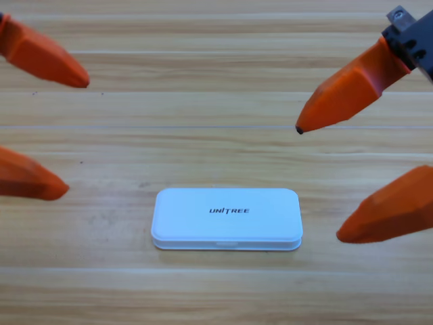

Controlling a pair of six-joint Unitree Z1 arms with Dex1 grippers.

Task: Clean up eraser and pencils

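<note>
The white UNITREE case (226, 219) lies flat on the wooden table (216, 291), slightly below the centre of the high view. Its lid is shut, and the printed logo reads upright on the top face. A thin seam runs along the near edge of the case, with what appears to be a small latch recess at its middle.

The eraser and the pencils are not visible anywhere on the table surface; whether they are inside the shut case cannot be told from this view.

The left gripper (74, 135) sits at the left edge of the picture, cut off so that only its two orange jaw tips show. The jaws stand wide apart, one tip high near the upper left and the other lower at mid-height. Nothing is held between them.

The right gripper (318, 183) sits at the right edge, with part of its black body visible in the upper right corner. Its two orange jaws also stand wide apart, the upper tip pointing down and left, the lower tip ending just right of the case. Neither gripper touches the case.
</note>
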